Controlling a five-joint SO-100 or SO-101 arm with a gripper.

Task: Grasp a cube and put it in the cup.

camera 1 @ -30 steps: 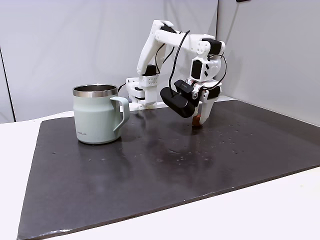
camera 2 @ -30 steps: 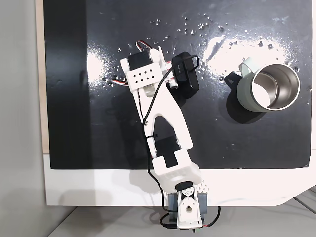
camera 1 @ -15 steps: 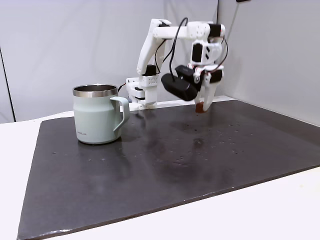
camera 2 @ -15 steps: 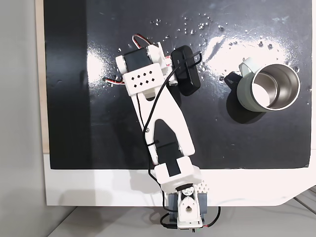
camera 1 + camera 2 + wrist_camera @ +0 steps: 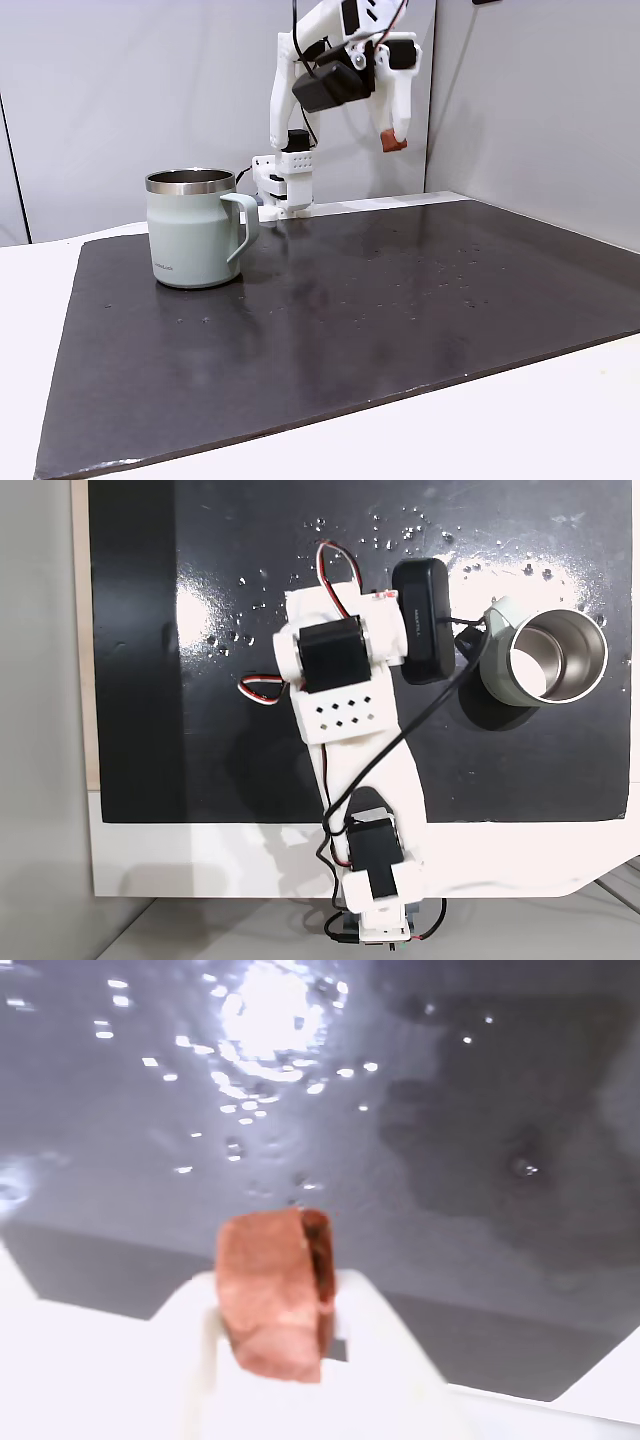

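Gripper (image 5: 395,140) clamps cube (image 5: 394,144) high above mat; grasp done, carry to cup (image 5: 192,229) and drop remain.

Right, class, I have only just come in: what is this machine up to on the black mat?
The white robot arm's claw is shut on a tiny reddish-brown cube, held high above the dark mat. In the wrist view the cube sits pinched between the white fingers. The pale mint-green mug with a steel rim stands upright on the mat, away from the claw. The cube is not yet in the mug.
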